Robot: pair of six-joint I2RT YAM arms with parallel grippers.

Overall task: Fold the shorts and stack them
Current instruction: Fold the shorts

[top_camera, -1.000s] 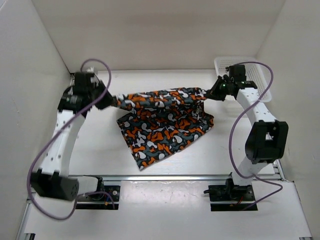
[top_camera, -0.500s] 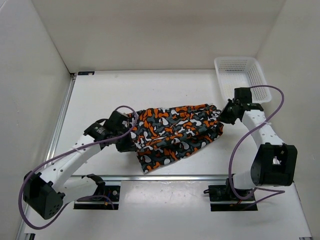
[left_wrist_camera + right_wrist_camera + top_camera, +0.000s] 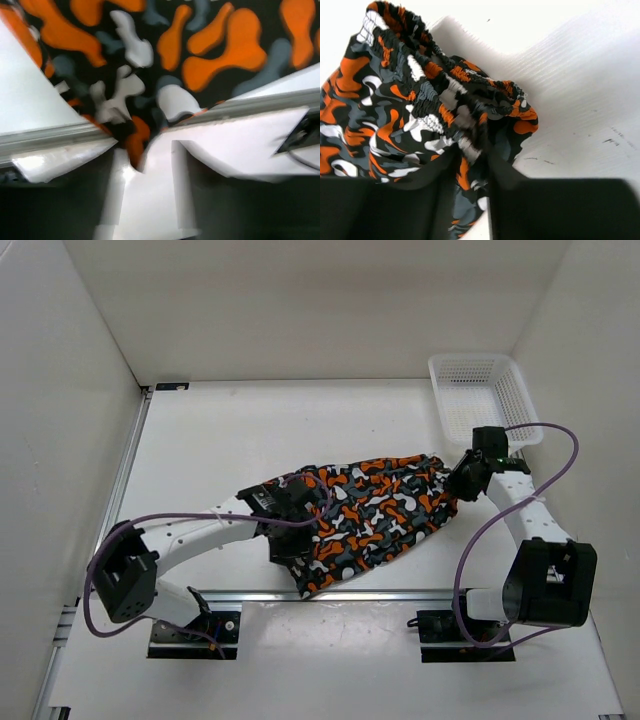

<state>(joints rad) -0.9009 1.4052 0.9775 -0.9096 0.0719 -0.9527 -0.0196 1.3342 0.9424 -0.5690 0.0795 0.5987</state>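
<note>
**Two arms release patterned shorts stretched low along the bench's near edge**

The orange, black, grey and white blob-printed fabric shorts (image 3: 375, 510) lie slanted across the white bench (image 3: 220, 440). They run from the middle of the near edge towards the right edge, with one corner reaching almost to the near rail. The right hand (image 3: 463, 480) is partly open around the gathered elastic waistband at the end nearest the right edge, its black fingers opening at the ruffled band. The left hand (image 3: 290, 535) sits over the opposite end, where a fold of cloth lies beneath its open black fingers. Neither end is held now, and the cloth lies on the bench. The white plastic mesh basket (image 3: 441, 400) stands apart in the far right corner.

The left wrist view is smeared, so the release there is judged rather than plain. From above, the wrist and a purple cable (image 3: 200, 520) cover that end, and the number of layers beneath cannot be told.
</note>
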